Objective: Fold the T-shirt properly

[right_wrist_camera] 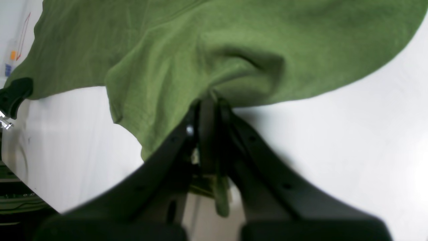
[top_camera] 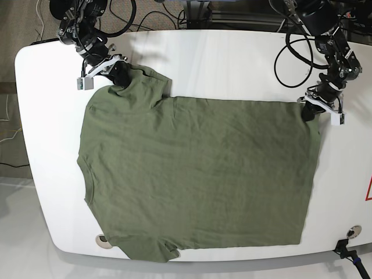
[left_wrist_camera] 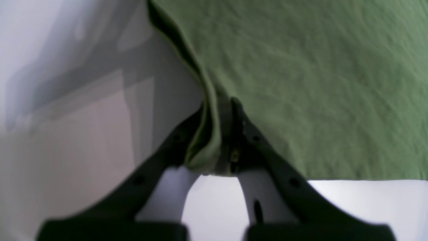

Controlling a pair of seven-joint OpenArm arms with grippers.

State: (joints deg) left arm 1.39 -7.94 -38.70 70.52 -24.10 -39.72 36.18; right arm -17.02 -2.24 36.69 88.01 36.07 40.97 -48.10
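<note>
Base view: shirt spreads toward the table's near edge from both claws, right apparently pinching a sleeve, left a hem corner.

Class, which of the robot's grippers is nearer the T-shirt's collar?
Right. The right gripper grips the sleeve beside the collar; the left gripper grips the T-shirt at the far hem corner.

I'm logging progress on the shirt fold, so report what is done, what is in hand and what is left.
Done: the T-shirt is spread out over the white table, its far edge held up off it, with no fold in it yet. In hand: the left tool is shut on the hem corner and the right tool is shut on the sleeve, both along the far edge. Left: every fold.
</note>
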